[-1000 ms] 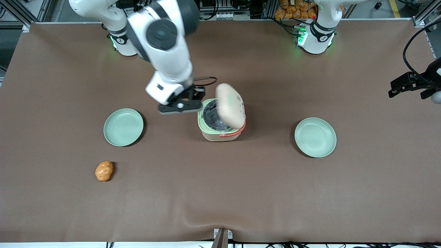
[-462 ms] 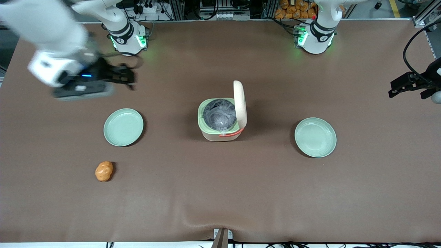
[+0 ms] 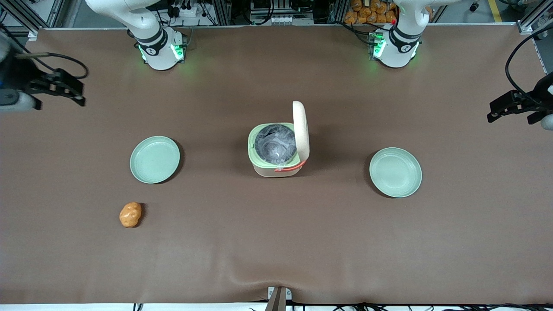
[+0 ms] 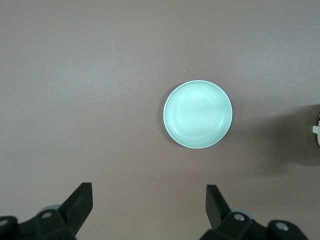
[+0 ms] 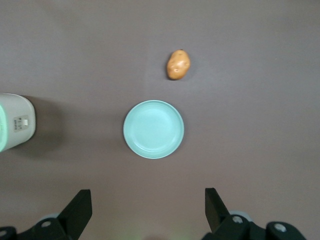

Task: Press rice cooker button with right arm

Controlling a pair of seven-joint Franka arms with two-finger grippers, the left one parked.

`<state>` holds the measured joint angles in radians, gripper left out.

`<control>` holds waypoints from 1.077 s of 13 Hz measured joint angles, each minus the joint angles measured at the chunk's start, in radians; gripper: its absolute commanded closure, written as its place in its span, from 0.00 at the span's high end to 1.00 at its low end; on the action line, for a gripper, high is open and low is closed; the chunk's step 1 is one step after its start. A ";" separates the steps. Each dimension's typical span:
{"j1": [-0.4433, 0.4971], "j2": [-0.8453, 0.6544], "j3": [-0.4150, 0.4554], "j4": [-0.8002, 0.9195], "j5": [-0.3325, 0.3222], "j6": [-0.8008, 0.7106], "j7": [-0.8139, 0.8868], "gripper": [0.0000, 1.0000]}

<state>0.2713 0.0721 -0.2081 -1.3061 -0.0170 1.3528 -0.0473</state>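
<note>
From the front we are seeing the rice cooker (image 3: 276, 151) standing mid-table, lid up, suggesting the press is done, while our wrist camera is showing the gripper (image 5: 145, 215) spread wide, hovering above a green plate (image 5: 153, 129).

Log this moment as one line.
rice cooker: lid up, pot exposed | gripper: open, empty, toward working arm's table end | potato: on table

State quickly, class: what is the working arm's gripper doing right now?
Right gripper: open, holding nothing, out at the working arm's end of the table, well clear of the rice cooker, whose lid stands open.
</note>
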 measured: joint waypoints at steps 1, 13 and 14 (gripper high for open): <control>-0.031 -0.002 -0.005 -0.001 0.000 0.000 -0.038 1.00; -0.108 -0.194 0.000 -0.328 0.000 0.188 -0.082 1.00; -0.108 -0.194 0.000 -0.328 0.000 0.190 -0.082 1.00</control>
<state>0.1632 -0.1222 -0.2077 -1.6337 -0.0167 1.5425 -0.1290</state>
